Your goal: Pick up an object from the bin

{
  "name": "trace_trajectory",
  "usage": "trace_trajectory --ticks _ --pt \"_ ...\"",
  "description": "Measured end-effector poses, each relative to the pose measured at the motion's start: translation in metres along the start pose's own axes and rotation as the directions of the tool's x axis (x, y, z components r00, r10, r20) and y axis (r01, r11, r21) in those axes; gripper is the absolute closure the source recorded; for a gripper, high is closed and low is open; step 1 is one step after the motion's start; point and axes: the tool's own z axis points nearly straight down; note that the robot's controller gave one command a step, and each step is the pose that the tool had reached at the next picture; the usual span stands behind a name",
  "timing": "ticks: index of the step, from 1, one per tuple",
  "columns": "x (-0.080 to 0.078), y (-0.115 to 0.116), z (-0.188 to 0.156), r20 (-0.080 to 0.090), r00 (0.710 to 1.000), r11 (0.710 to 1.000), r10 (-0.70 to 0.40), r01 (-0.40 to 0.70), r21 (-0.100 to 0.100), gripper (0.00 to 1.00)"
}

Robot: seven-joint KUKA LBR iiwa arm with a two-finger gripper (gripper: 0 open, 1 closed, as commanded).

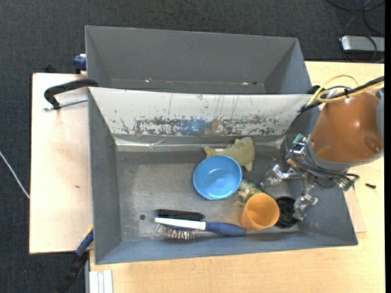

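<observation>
My gripper (291,190) hangs at the right end of the bin, low over the floor. Its two metal fingers stand apart, open, with nothing between them. Just left of its front finger an orange cup (260,212) lies on its side, mouth toward the camera. A small black round thing (285,217) sits between the cup and that finger, close under it. Further left a blue bowl (217,177) stands upright. A pale yellow-green soft thing (241,151) lies behind the bowl.
A brush with a blue handle and black and white bristles (190,224) lies along the front wall, its handle end reaching the cup. The far left of the bin floor is bare. The arm's orange cover stands over the right wall.
</observation>
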Motion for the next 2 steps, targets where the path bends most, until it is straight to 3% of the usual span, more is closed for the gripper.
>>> trace_trajectory --ticks 1,2 --pt "0.003 -0.004 -0.003 -0.006 1.0 1.0 0.001 -0.001 0.007 1.0" --pt "-0.012 -0.001 -0.12 0.006 0.999 0.999 0.053 -0.053 0.009 1.0"
